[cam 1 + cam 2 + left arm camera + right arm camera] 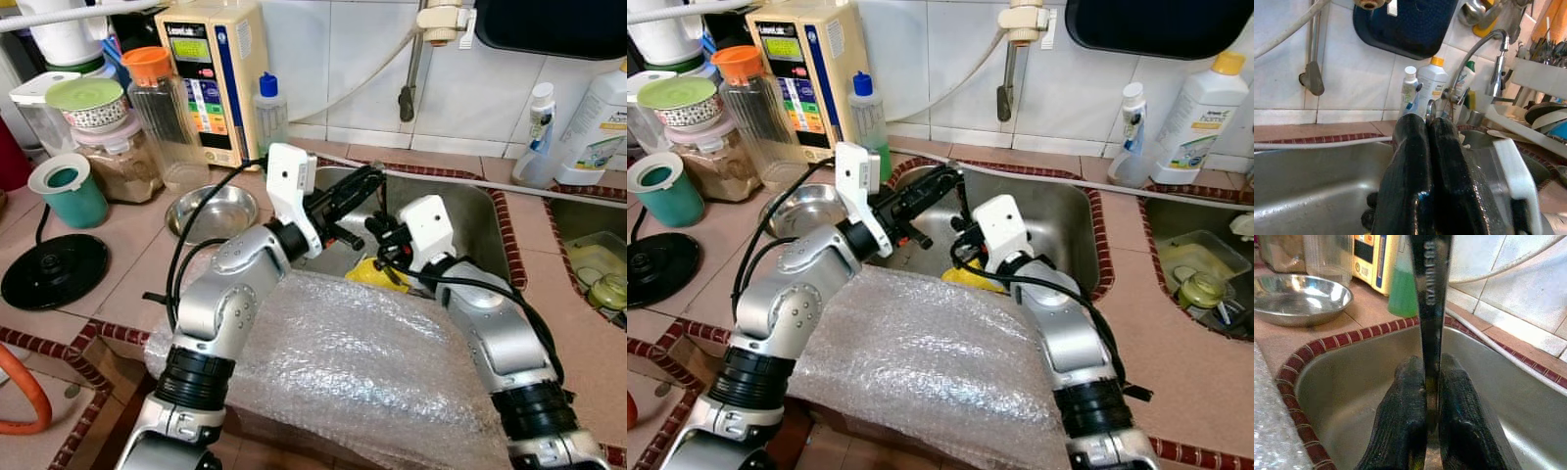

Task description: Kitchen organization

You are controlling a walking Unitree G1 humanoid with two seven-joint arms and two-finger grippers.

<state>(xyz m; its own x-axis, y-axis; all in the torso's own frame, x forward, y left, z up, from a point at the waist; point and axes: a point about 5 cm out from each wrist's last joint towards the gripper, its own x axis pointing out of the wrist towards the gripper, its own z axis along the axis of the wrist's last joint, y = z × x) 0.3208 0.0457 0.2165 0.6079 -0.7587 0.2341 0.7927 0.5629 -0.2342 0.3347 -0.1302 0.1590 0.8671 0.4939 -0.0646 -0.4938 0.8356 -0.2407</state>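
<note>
The right gripper [1431,396] is clamping a flat stainless-steel utensil handle [1431,293] upright over the steel sink basin [1352,396], the left gripper [1431,147] holding its upper end between the fingertips, so I'd be letting go with the left and drawing it back, keeping the arms apart.

**Bright, even kitchen light; wrist views soft up close**

The head views are bright and sharp, with soft, short shadows. Glare spots sit on the bubble wrap [362,362], the steel bowl [211,211] and the sink [1058,220] wall. In both wrist views the near black fingers [1410,186] blur out of focus, and the utensil handle [1430,289] is slightly soft.
</note>
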